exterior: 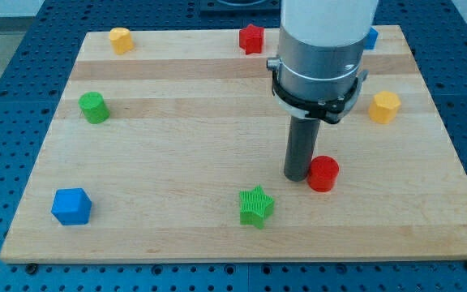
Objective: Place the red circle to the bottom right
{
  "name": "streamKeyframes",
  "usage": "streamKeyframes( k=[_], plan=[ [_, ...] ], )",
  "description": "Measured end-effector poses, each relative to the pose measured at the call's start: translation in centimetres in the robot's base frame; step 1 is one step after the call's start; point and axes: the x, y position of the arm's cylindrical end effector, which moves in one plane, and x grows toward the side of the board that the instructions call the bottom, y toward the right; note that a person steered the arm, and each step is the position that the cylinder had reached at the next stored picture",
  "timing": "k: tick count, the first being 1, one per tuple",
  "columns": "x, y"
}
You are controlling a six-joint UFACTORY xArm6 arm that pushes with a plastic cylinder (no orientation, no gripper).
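Observation:
The red circle [323, 173], a short red cylinder, sits on the wooden board [177, 154] a little right of centre, in the lower half. My tip [298, 176] rests on the board right against the red circle's left side. The dark rod rises from there into the wide grey arm body, which hides part of the board behind it.
A green star [255, 205] lies below and left of my tip. A blue cube [71, 206] is at the lower left, a green cylinder [94, 107] at the left, a yellow block [120, 39] at the top left, a red star [252, 38] at the top, a blue block [370, 37] at the top right, a yellow hexagon [385, 106] at the right.

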Motion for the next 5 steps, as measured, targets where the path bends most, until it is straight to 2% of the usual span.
streamKeyframes(
  k=[3,5],
  plan=[
    [0.0,4.8],
    [1.9,6.9]
  ],
)
